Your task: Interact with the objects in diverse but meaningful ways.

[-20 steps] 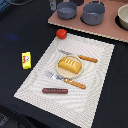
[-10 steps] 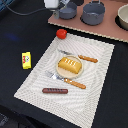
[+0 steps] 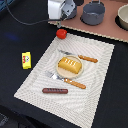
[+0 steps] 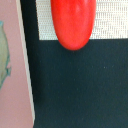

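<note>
My gripper (image 3: 60, 20) hangs above the red tomato (image 3: 61, 33), which lies at the far edge of the striped placemat (image 3: 95, 95). The frames do not show how its jaws stand. In the wrist view the tomato (image 4: 73, 22) fills the frame edge, half on the mat and half over the dark table. The golden bread loaf (image 3: 69, 64) sits on the round tan plate (image 3: 60, 71). The brown sausage (image 3: 55, 91) lies on the mat's near part. The yellow packet (image 3: 26, 59) lies on the dark table at the exterior view's left. The grey pan (image 3: 93, 12) stands at the back.
An orange-handled knife (image 3: 82, 57) and fork (image 3: 67, 81) flank the plate. A pinkish board (image 3: 107, 29) at the back carries the pan and a tan bowl (image 3: 123, 16). A black cable (image 3: 22, 19) runs across the table at the back left.
The gripper has moved down, above the tomato. The objects on the mat have not moved.
</note>
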You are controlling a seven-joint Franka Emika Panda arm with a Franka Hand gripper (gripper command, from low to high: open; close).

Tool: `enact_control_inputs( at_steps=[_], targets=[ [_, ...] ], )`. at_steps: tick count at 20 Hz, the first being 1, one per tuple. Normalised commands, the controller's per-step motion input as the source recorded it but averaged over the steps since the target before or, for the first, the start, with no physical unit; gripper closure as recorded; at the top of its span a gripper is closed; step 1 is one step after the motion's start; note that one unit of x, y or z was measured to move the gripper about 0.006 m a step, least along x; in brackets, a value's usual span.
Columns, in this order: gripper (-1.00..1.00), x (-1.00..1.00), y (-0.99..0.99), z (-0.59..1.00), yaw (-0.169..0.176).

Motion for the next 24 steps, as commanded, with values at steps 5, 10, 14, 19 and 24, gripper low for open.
enact_control_inputs(
  at_steps=[5, 10, 14, 19, 24],
  targets=[
    [-1.00, 0.02, -0.09, -0.36, 0.000],
    [-1.00, 0.01, -0.09, -0.35, 0.000],
    [-1.00, 0.09, 0.00, -0.31, 0.002],
    [1.00, 0.18, 0.10, -0.26, 0.014],
    [1.00, 0.20, 0.12, -0.27, 0.010]
  ],
)
